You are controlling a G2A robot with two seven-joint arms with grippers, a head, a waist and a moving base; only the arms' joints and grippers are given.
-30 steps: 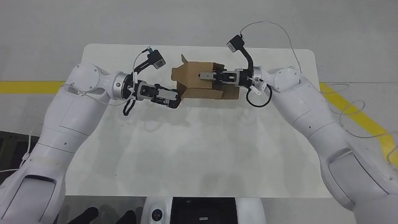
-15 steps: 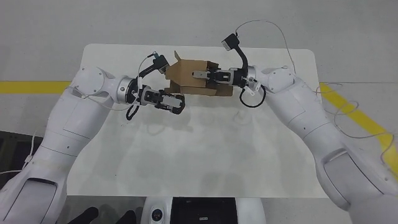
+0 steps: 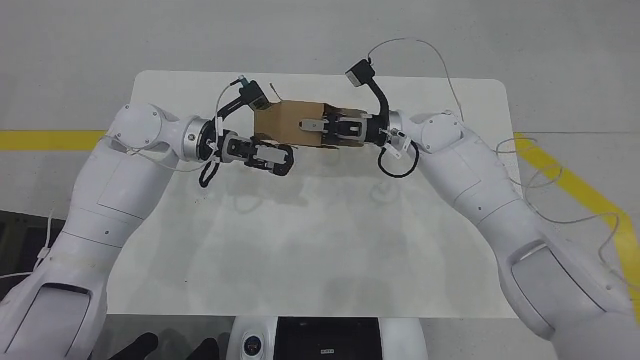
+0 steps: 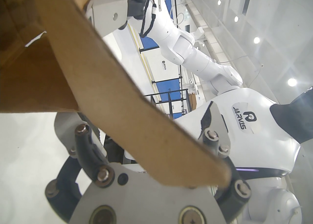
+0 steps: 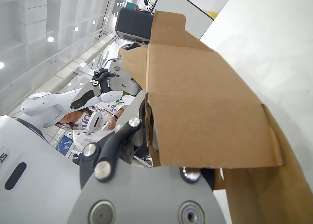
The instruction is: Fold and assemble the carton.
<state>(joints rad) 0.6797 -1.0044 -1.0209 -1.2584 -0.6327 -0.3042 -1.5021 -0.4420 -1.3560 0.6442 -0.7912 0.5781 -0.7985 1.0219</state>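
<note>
The right gripper [image 3: 325, 123] was clamped on one wall of the carton [image 3: 290, 118], which extended beyond its fingertips toward the left gripper [image 3: 278, 159]. A loose flap [image 4: 137, 102] lay directly across the left gripper's front, and that gripper was wide open. The carton appeared already opened into a box shape, with its end flaps not yet tucked or closed, and the visible part of its interior held nothing discernible; farther off, beneath both grippers, lay the white table [image 3: 330, 260].
</note>
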